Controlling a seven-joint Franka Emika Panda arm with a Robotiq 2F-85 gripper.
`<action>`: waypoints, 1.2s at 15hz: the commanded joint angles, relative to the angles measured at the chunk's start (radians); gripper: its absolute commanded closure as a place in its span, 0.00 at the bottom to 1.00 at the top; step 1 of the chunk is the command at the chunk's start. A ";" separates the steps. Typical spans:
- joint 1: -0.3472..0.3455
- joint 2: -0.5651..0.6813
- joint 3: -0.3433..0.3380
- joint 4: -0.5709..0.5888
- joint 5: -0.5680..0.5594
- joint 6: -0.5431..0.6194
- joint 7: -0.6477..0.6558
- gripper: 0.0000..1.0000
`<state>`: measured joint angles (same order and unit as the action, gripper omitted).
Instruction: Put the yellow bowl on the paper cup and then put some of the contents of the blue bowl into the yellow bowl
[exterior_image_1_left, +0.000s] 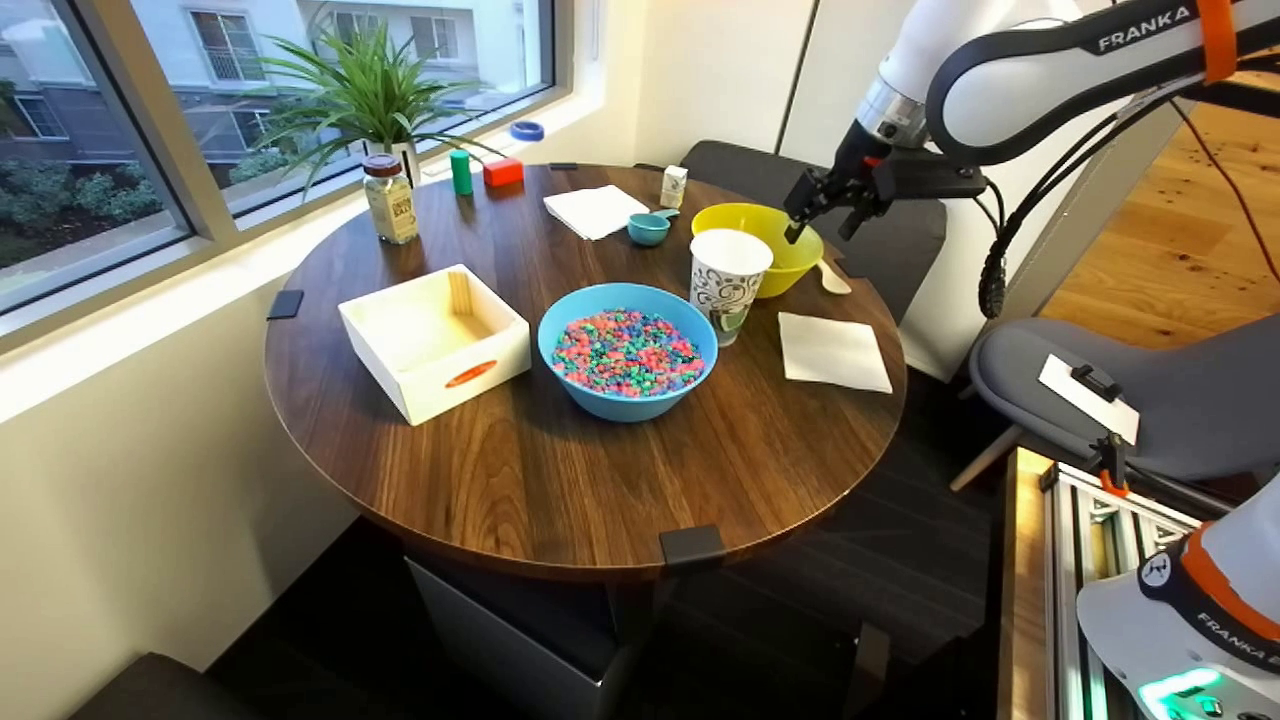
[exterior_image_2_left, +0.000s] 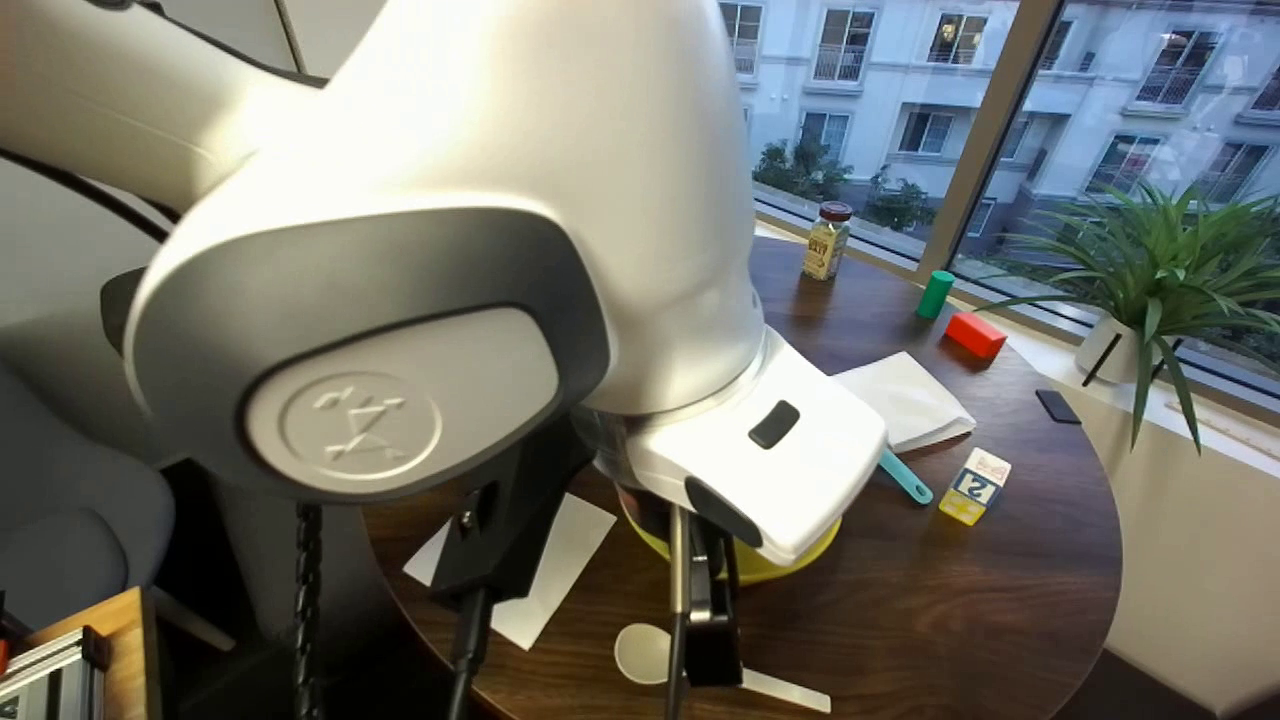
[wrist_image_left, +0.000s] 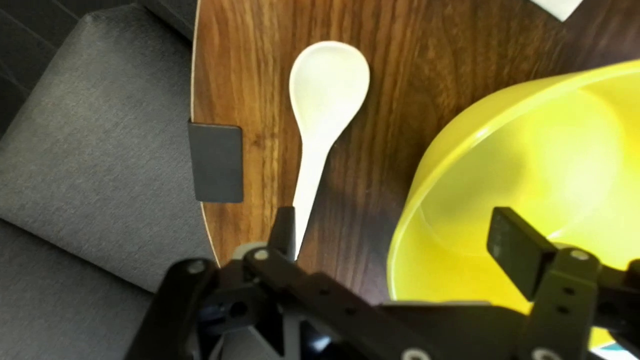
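The yellow bowl (exterior_image_1_left: 797, 268) stands upright on the table behind the white paper cup (exterior_image_1_left: 722, 300), its inside empty where it shows in the wrist view (wrist_image_left: 505, 200). The arm mostly covers this bowl in an exterior view (exterior_image_2_left: 775, 568). My gripper (exterior_image_1_left: 820, 230) is open at the bowl's rim. In the wrist view my gripper (wrist_image_left: 402, 240) has one finger over the bowl's inside and one outside, near a spoon handle. I cannot tell whether it touches. The blue bowl (exterior_image_1_left: 630, 407) stands beside the cup and holds tiny multicoloured pieces (exterior_image_1_left: 628, 352).
A white spoon (exterior_image_1_left: 832, 278) lies beside the yellow bowl near the table edge. A napkin (exterior_image_1_left: 835, 352) lies by the cup. A pale wooden tray (exterior_image_1_left: 475, 375) stands beside the blue bowl. A teal measuring cup (exterior_image_1_left: 650, 230) and a lettered block (exterior_image_1_left: 674, 187) stand behind.
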<state>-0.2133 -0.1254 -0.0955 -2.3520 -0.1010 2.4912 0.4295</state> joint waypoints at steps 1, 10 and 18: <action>0.010 0.045 -0.011 0.025 0.035 0.030 0.024 0.32; 0.013 0.075 -0.027 0.040 0.081 0.070 0.031 0.99; 0.011 0.061 -0.040 0.043 0.111 0.104 0.016 0.98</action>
<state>-0.2115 -0.0677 -0.1214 -2.3065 -0.0200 2.5680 0.4547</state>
